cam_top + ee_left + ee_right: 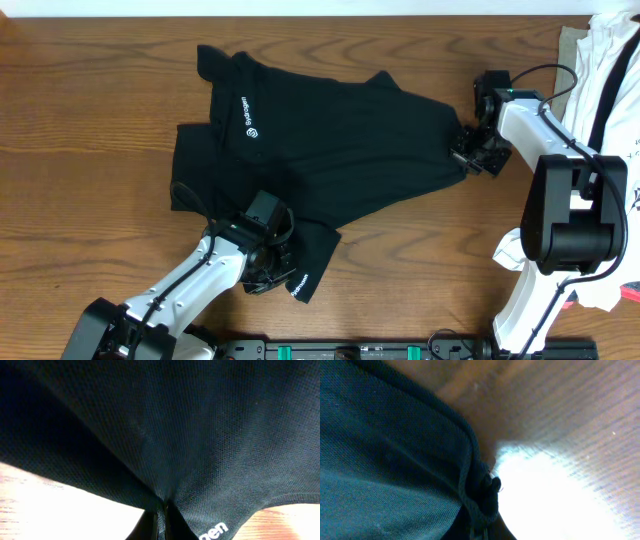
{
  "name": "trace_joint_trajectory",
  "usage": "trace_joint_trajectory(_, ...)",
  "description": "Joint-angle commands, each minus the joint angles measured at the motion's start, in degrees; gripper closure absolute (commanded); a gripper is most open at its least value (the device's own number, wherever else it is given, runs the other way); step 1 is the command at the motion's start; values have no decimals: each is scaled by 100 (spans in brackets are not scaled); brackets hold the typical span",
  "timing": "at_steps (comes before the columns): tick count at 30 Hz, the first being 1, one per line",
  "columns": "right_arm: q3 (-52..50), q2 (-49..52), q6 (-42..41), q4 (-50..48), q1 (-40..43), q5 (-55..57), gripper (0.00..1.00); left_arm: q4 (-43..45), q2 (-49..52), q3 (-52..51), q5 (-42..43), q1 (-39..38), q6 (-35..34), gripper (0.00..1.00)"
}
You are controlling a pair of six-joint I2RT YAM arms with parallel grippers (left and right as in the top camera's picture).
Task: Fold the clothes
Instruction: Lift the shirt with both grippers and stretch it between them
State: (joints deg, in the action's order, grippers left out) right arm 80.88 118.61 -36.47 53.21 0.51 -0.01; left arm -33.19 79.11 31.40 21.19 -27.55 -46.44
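The clothes (330, 140), a black garment with small white lettering, lie spread and rumpled across the wooden table. My left gripper (272, 262) is shut on the garment's near edge by a lettered flap; in the left wrist view the black cloth (165, 435) fans out from a pinch between the fingertips (163, 525). My right gripper (466, 148) is shut on the garment's right corner. The right wrist view has the hem (470, 480) bunched and clamped between the fingers (481, 525).
White garments with black straps (612, 70) are piled at the right edge, behind the right arm. Bare wood table (90, 120) lies left of the garment and along the near edge (420, 270).
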Motion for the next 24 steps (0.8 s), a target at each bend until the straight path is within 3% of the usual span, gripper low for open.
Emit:
trace_joint_trajectory(1, 24, 90, 345, 92, 103, 157, 99, -175, -116, -61, -256, -17, 87, 94)
trace_joint_trajectory(8, 24, -160, 695, 157, 107, 214, 99, -411, -1158, 195, -260, -17, 1047, 94)
trace_joint_trajectory(13, 24, -437, 949, 308, 107, 262, 99, -782, -1899, 402, -472, -13, 1106, 94)
trace_joint_trajectory(18, 24, -1104, 1091, 479, 107, 278, 99, -1832, -2396, 981, -1231, -13, 1108, 94)
trace_joint_trajectory(24, 24, -2033, 1300, 778, 98, 275, 99, -2743, -2424, 1893, -1639, -13, 1226, 94)
